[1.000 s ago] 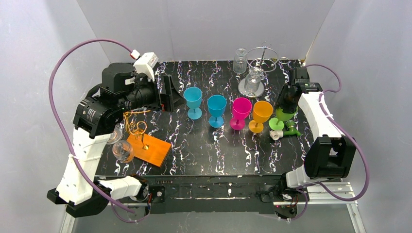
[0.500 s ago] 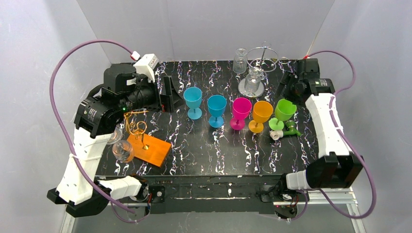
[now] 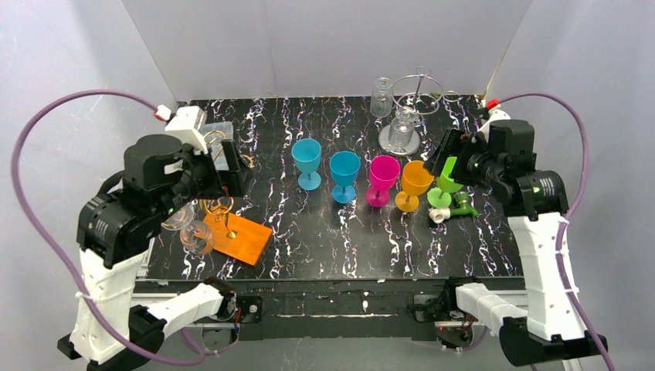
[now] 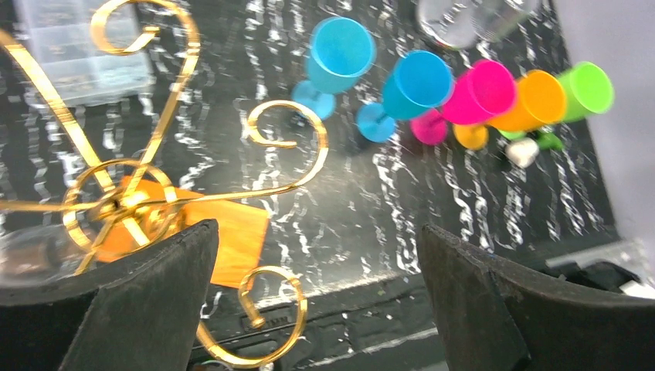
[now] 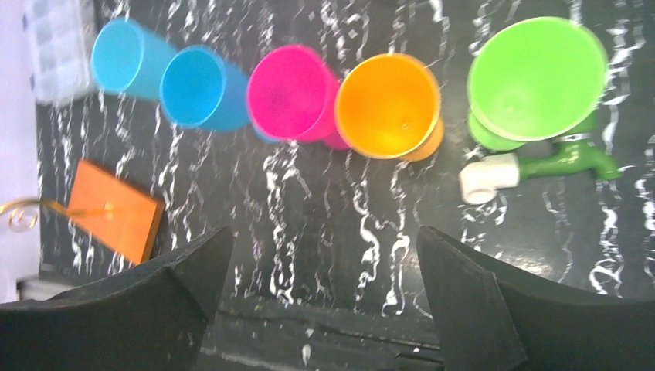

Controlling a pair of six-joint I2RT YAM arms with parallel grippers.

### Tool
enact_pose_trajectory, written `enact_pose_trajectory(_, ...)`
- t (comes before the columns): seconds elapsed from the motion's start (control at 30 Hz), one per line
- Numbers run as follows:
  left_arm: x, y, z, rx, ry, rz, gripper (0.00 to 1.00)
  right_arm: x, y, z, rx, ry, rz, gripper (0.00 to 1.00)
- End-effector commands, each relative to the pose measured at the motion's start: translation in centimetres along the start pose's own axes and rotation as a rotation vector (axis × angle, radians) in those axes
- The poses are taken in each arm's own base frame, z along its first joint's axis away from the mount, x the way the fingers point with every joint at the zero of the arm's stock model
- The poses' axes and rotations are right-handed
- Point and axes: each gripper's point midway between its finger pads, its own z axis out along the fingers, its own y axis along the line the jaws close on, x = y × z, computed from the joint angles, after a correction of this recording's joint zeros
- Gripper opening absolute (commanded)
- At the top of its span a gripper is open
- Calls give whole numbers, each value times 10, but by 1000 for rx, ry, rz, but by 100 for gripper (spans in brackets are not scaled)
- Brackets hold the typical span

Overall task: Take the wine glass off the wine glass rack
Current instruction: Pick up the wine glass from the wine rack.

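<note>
— While both arms hang above the table, which step is this?
— The reach, I'd judge. Left gripper (image 4: 317, 234), jaws spread and empty, is over the gold scroll-wire wine glass rack (image 3: 243, 236) on its orange base. Clear wine glasses (image 3: 195, 238) hang at its left side, none off yet. Right gripper (image 5: 324, 236) is likewise spread, holding nothing, above the green plastic goblet (image 5: 537, 77).
— Next?
— Close on one stem and unhook it clear of the scroll.
— Counts?
— Two glasses on gold rack, two on silver ring rack (image 3: 386, 144). Five coloured goblets (image 3: 384, 170): two blue, pink, orange, green.
</note>
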Motion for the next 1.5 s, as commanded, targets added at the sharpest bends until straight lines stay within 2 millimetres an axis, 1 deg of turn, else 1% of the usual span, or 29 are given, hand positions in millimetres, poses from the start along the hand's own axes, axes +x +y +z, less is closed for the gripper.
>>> enact_pose_trajectory(0.0,-12,51,-25,-257,-80,11,99,26,31,-5,-107,84,-54,98)
enact_pose_trajectory(0.07,-15,65,-37,-325,-102,5,99,28,43,-7,-128,98,-103,98)
enact_pose_trajectory(0.17,-11,88,-58,-442,-105,2,99,26,65,-10,-170,106,-174,98)
enact_pose_trajectory(0.27,0,105,-74,-526,-75,6,99,34,84,-6,-220,141,-229,98)
enact_pose_trajectory(0.33,13,109,-76,-541,-29,2,99,39,94,-4,-247,156,-253,99)
enact_pose_trajectory(0.47,41,111,-69,-544,69,12,99,42,109,-2,-264,157,-305,98)
enact_pose_trajectory(0.57,51,113,-66,-550,109,22,99,43,114,-1,-272,156,-333,99)
enact_pose_trajectory(0.77,59,124,-67,-605,108,30,99,49,121,6,-303,174,-338,98)
enact_pose_trajectory(0.93,60,130,-69,-641,106,46,99,46,126,8,-315,170,-336,98)
enact_pose_trajectory(1.17,77,137,-67,-667,135,50,99,47,128,12,-313,181,-337,98)
enact_pose_trajectory(1.3,83,137,-66,-655,147,44,90,49,127,14,-308,188,-340,98)
enact_pose_trajectory(1.47,82,135,-69,-634,143,45,78,50,126,16,-301,194,-345,98)
